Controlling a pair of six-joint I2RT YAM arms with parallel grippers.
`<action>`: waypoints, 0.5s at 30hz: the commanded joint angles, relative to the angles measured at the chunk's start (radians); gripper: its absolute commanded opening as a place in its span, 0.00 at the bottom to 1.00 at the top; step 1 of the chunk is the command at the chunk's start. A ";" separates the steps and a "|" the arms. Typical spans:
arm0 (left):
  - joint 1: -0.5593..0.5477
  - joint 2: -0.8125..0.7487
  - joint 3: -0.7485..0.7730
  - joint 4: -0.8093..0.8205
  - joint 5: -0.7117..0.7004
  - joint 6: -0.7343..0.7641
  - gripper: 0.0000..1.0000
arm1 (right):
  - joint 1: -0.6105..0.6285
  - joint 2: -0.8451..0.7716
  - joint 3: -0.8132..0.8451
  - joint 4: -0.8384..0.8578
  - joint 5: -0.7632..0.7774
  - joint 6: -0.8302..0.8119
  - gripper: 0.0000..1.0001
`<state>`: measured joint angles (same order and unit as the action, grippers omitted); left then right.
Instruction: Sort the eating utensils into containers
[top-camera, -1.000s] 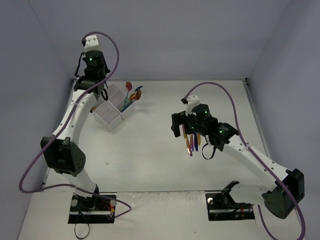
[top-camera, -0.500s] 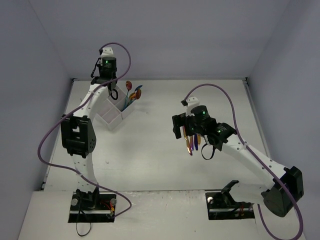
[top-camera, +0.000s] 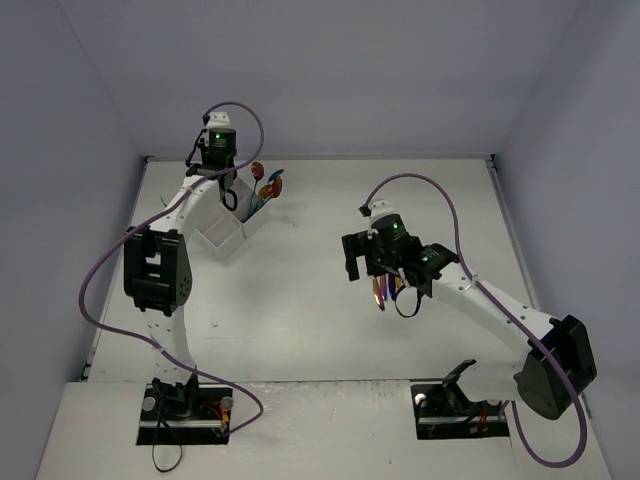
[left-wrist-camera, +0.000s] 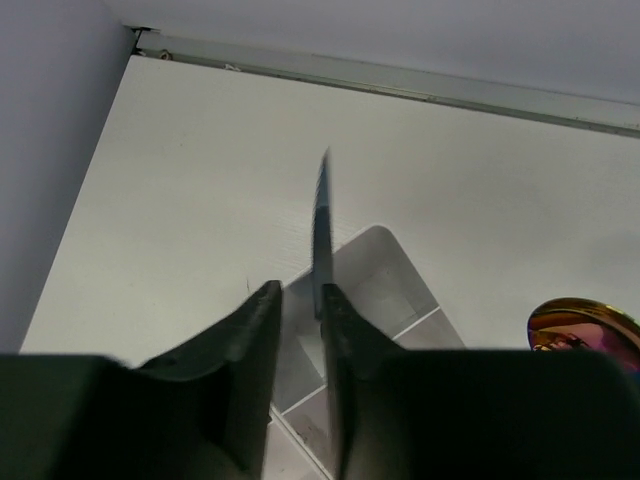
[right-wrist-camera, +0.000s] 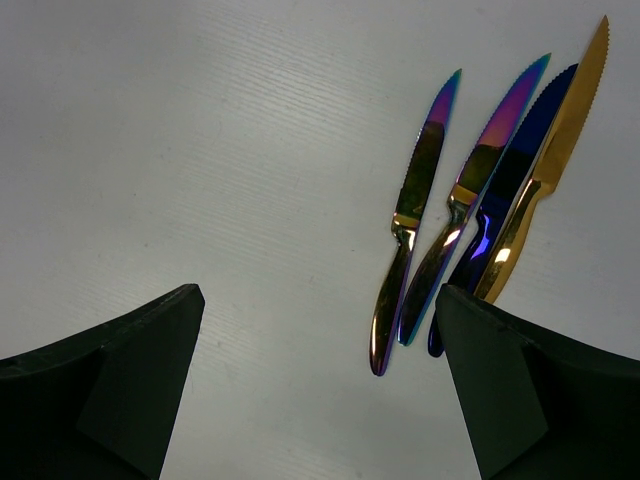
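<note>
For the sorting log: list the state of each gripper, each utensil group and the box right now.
Left gripper: opening, letting go of a slender utensil above the box.
Right gripper: open, empty, above the four knives.
Four knives: lying flat side by side on the table, unheld.
White box: upright on the table.
Sorted utensils: standing, leaning, in one compartment.

Open table (right-wrist-camera: 200, 150) left of the knives (right-wrist-camera: 470, 200) (packed tight); utensils (top-camera: 262, 188) crowd one box (top-camera: 225, 240) compartment.

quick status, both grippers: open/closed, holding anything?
Left gripper: opening, letting go of a thin utensil, seen edge-on.
Right gripper: open, empty, above four knives.
</note>
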<state>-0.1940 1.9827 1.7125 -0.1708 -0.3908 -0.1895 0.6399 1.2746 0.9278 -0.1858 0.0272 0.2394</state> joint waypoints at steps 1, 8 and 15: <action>0.013 -0.114 -0.006 0.065 -0.007 -0.025 0.27 | -0.008 0.012 -0.002 0.014 0.046 0.041 1.00; 0.011 -0.245 -0.039 0.048 0.058 -0.061 0.54 | -0.009 0.060 -0.012 0.001 0.095 0.091 0.98; 0.011 -0.429 -0.102 -0.041 0.152 -0.125 0.62 | -0.015 0.138 -0.016 -0.006 0.131 0.136 0.91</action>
<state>-0.1932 1.7224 1.6317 -0.1951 -0.3070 -0.2561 0.6343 1.3745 0.9099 -0.1979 0.0999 0.3307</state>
